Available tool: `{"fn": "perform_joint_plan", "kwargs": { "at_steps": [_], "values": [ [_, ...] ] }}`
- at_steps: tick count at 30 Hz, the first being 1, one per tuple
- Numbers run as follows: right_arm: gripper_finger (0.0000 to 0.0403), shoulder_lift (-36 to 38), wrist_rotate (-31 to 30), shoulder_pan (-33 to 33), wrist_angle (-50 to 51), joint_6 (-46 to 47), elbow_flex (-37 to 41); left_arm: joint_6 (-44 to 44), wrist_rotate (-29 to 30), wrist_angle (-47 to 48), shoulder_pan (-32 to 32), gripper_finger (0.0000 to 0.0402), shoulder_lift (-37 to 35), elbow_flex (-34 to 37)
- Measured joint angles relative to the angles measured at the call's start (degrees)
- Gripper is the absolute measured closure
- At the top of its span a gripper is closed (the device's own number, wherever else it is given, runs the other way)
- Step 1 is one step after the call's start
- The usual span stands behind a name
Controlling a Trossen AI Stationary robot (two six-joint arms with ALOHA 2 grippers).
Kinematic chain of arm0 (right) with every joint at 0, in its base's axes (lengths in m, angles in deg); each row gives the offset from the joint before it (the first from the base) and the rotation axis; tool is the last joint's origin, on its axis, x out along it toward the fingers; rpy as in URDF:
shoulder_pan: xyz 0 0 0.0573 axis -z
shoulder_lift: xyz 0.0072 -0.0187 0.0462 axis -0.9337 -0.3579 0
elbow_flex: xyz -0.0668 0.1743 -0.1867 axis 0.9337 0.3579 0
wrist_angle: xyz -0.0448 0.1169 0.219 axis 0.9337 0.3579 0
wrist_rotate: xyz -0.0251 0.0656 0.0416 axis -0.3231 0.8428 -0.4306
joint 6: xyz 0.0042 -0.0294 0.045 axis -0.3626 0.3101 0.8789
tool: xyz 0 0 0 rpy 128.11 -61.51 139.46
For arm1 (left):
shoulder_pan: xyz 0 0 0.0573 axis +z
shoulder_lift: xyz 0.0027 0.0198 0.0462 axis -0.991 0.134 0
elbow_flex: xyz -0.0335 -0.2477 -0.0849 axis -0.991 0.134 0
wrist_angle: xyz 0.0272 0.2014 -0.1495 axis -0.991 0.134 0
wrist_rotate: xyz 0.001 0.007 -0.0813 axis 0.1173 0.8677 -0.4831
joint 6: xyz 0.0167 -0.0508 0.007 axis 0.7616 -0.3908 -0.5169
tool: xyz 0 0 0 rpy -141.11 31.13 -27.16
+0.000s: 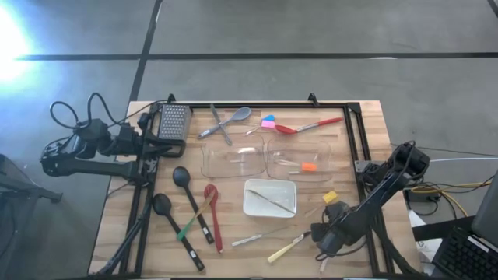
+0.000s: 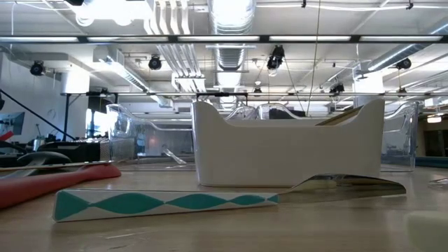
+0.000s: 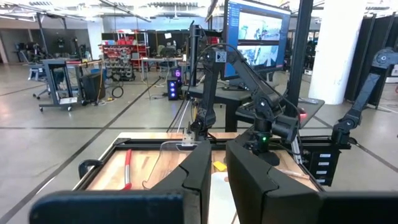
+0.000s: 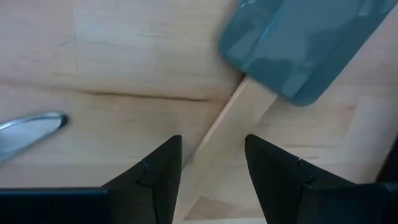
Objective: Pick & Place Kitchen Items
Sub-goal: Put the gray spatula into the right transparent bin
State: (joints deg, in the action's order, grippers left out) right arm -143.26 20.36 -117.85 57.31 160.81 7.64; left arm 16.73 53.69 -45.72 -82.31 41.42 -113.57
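Both fingers of our right claw [image 4: 208,171] stand open astride the grey-bladed spatula's pale wooden handle [image 4: 227,127] near the desk's front-right corner, so next we judge closing and lifting, while our left claw [image 3: 216,171] waits shut and empty at the left edge.

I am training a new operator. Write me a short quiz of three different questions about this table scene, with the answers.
1. True or false: the right gripper has open fingers on either side of a wooden handle.
2. What lies just ahead of those fingers? A) a red spoon B) a grey-blue spatula head C) a black ladle
3. Where is the left gripper, and what does it hold?

Key
1. True.
2. B.
3. At the table's left edge beside the metal grater, shut, holding nothing.
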Motion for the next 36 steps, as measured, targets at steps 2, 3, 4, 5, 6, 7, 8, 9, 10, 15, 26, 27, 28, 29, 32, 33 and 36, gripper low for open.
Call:
{"fn": "perform_joint_plan", "kwargs": {
  "at_steps": [2,3,4,5,6,7,8,9,10,15,26,27,28,29,32,33,36],
  "values": [
    [0.0238,-0.3,0.2,-0.4,-1.3,0.0,0.9,0.0,0.0,0.0,0.0,0.0344,0.0,0.0],
    [0.024,-0.5,0.1,-0.5,-1.7,0.0,1.1,0.0,0.0,0.0,0.0,0.0344,0.0,0.0],
    [0.0242,-0.6,0.0,-0.7,-1.8,0.1,1.1,0.0,0.0,0.0,0.0,0.0344,0.0,0.0],
    [0.0244,-0.6,-0.2,-0.8,-1.8,0.1,1.1,0.0,0.0,0.0,0.0,0.0344,0.0,0.0],
    [0.0247,-0.6,-0.2,-0.8,-2.0,0.2,1.2,0.0,0.0,0.0,0.0,0.0344,0.0,0.0],
    [0.025,-0.6,-0.3,-0.8,-2.1,0.2,1.2,0.0,0.0,0.0,0.0,0.0344,0.0,0.0],
    [0.0253,-0.6,-0.8,-0.8,-2.2,0.3,1.2,0.0,0.0,0.0,0.0,0.0344,0.0,0.0],
    [0.0257,-0.6,-1.3,-0.8,-2.3,0.4,1.2,0.0,0.0,0.0,0.0,0.0344,0.0,0.0],
    [0.0261,-0.6,-1.5,-0.8,-2.5,0.4,1.3,0.0,0.0,0.0,0.0,0.0344,0.0,0.0],
    [0.0281,-0.6,-1.4,-0.8,-3.2,1.1,2.1,0.0,0.0,0.0,0.0,0.0344,0.0,0.0],
    [0.0301,-0.5,0.1,-0.2,-4.1,0.8,3.0,0.0,0.0,0.0,0.0,0.0344,0.0,0.0],
    [0.0306,-0.3,0.3,-0.2,-3.9,0.8,2.9,0.0,0.0,0.0,0.0,0.0344,0.0,0.0],
    [0.0313,-0.1,0.5,-0.2,-3.7,0.8,2.7,0.0,0.0,0.0,0.0,0.0344,0.0,0.0],
    [0.032,0.1,0.6,-0.2,-3.4,0.8,2.4,0.0,0.0,0.0,0.0,0.0344,0.0,0.0],
    [0.0341,0.5,1.5,-0.3,-2.7,0.6,1.4,0.0,0.0,0.0,0.0,0.0344,0.0,0.0],
    [0.0346,0.5,1.8,-0.4,-2.5,0.6,1.1,0.0,0.0,0.0,0.0,0.0344,0.0,0.0],
    [0.0356,0.4,3.4,-0.7,-2.3,0.4,0.6,0.0,0.0,0.0,0.0,0.0344,0.0,0.0]
  ]
}}
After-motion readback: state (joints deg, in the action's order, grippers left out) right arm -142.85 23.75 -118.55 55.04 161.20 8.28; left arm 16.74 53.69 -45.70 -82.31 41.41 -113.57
